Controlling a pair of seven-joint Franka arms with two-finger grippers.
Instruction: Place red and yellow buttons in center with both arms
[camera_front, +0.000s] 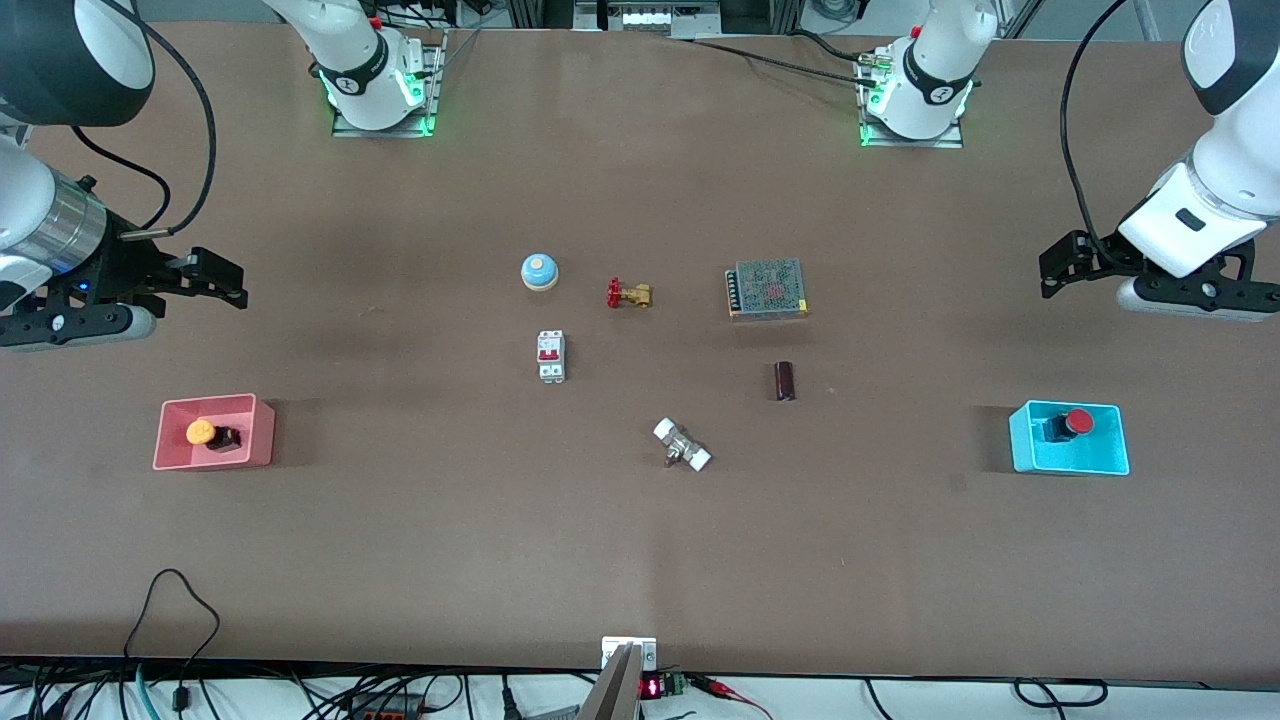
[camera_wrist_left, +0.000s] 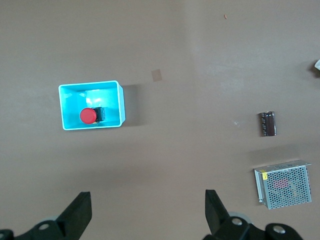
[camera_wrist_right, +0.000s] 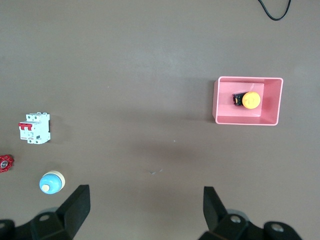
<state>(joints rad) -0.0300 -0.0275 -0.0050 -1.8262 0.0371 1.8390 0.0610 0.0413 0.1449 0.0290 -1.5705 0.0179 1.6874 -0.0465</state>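
Left claw (camera_front: 1060, 268) hangs over bare worktop (camera_front: 640, 540) at the left arm's end of the worktop, up in the air. In its wrist view the two fingers (camera_wrist_left: 77, 217) stand spread wide apart, nothing between them, touching nothing.

Right claw (camera_front: 215, 280) hangs over bare worktop at the right arm's end. Its fingers (camera_wrist_right: 75, 207) are likewise spread wide, empty, clear of everything.

Red button (camera_front: 1070, 424) lies on its side inside the cyan bin (camera_front: 1068, 462), which sits on the worktop nearer the front camera than the left claw. Yellow button (camera_front: 210, 434) lies on its side in the pink bin (camera_front: 212, 460), nearer the front camera than the right claw.

Middle of the worktop holds scattered parts, all apart from one another: pale blue dome (camera_front: 539, 271), brass valve (camera_front: 629, 294) with red handle, metal mesh box (camera_front: 767, 288), white breaker (camera_front: 551, 356), dark cylinder (camera_front: 785, 381), and a white-ended fitting (camera_front: 682, 445) nearest the front camera.
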